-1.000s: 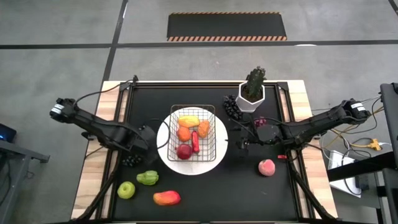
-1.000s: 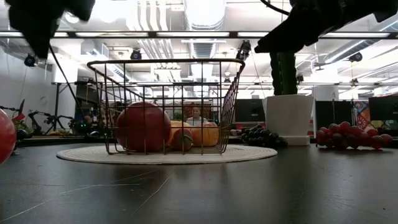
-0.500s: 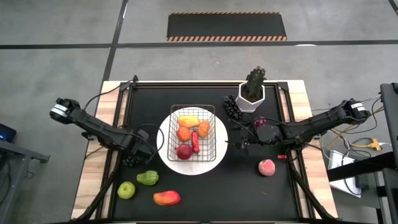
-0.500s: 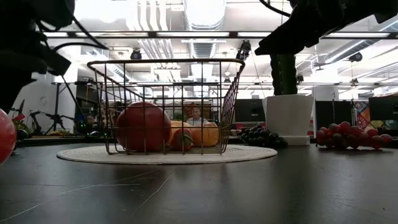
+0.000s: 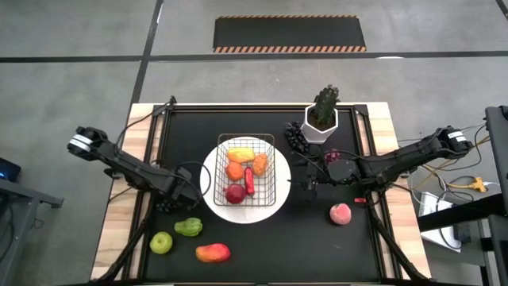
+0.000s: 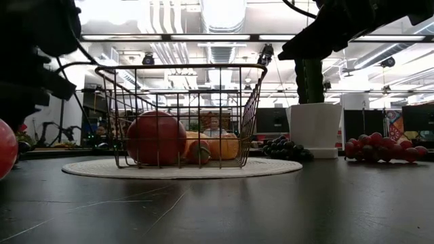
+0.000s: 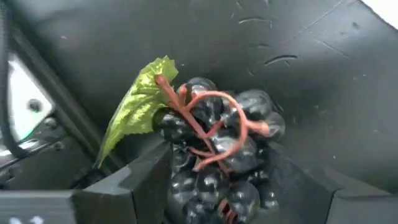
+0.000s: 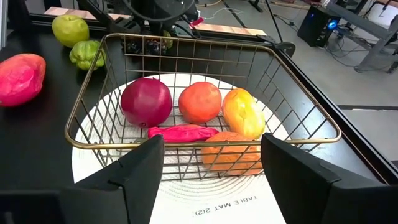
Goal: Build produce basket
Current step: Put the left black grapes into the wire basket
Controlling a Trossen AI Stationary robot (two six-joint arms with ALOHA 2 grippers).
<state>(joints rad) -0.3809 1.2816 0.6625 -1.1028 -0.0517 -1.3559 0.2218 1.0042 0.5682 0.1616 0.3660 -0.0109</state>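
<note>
The wire basket (image 5: 246, 171) stands on a round white mat (image 5: 274, 202). It holds a red apple (image 8: 146, 101), an orange (image 8: 199, 102), a red chili (image 8: 181, 132) and two yellow-orange fruits. My left gripper (image 7: 224, 168) is open, low over the table left of the mat. A dark grape bunch (image 7: 217, 134) with a green leaf lies between its fingers. My right gripper (image 8: 211, 155) is open, hanging right of the basket and facing it. A green apple (image 5: 161, 242), a green pepper (image 5: 188, 228), a mango (image 5: 213, 253) and a peach (image 5: 340, 214) lie on the table. My left gripper has one finger (image 7: 134, 186) on each side of the dark grape bunch, coming from above at a slant. The bunch lies on the table. I cannot tell whether the fingers touch it.
A white pot with a spiky plant (image 5: 321, 119) stands at the far right, another dark grape bunch (image 5: 295, 137) beside it. A red grape bunch (image 5: 332, 156) lies near my right arm. Black frame rails run along the table's left and right sides.
My left gripper has moved a little toward the table's near edge and down, onto the dark grape bunch left of the mat. The produce and the basket have stayed in place.
</note>
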